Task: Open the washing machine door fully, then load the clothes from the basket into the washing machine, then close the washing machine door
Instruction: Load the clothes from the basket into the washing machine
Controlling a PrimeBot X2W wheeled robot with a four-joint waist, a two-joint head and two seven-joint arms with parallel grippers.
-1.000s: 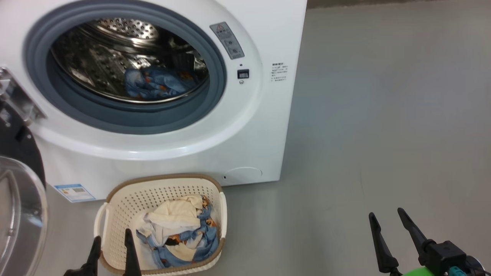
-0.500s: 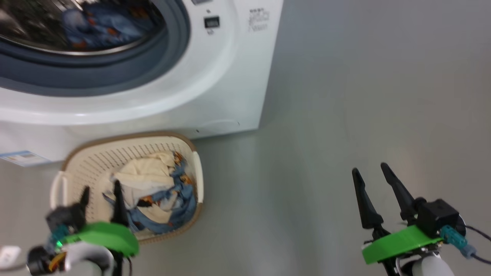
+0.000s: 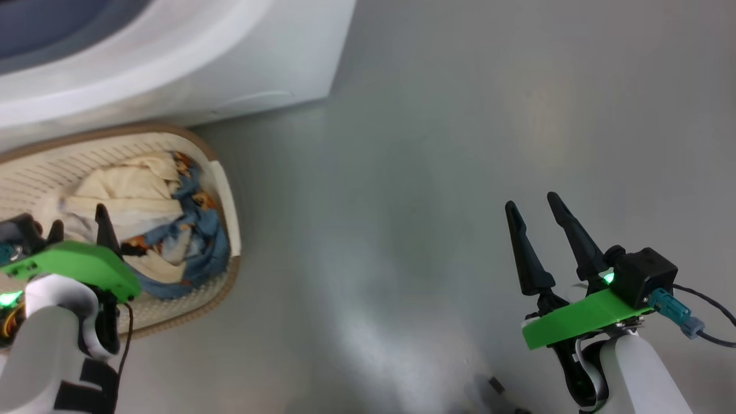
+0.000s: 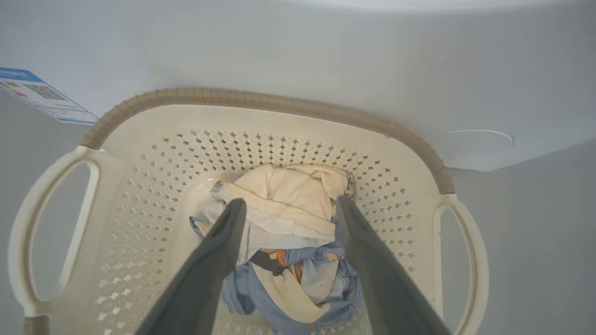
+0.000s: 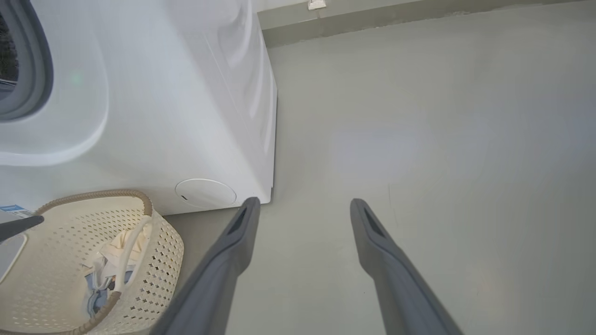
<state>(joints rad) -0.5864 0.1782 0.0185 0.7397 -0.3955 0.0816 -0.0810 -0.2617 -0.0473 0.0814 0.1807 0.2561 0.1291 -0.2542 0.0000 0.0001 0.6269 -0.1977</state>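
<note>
The cream basket [image 3: 225, 190] with its brown rim stands on the floor against the front of the white washing machine [image 3: 230, 63]. In it lie the clothes [image 3: 138, 192], a cream cloth on top of light blue printed fabric. My left gripper [image 3: 79, 221] hangs open over them. In the left wrist view its fingers [image 4: 219, 251] straddle the cream cloth of the clothes [image 4: 284, 186] inside the basket [image 4: 260, 100]; contact cannot be told. My right gripper [image 3: 531, 202] stands open over bare floor, far right of the basket. The washing machine door is out of view.
Grey floor [image 5: 442, 116] spreads wide to the right of the machine [image 5: 186, 116] and the basket [image 5: 153, 232]. A wall base [image 5: 372, 21] runs along the far side. A blue label [image 4: 37, 93] sticks to the machine's lower front. A black cable [image 3: 707, 322] trails from my right wrist.
The head camera has tilted down and swung right, so the drum opening has nearly left the picture. My left gripper has come in over the clothes. Both grippers stay open.
</note>
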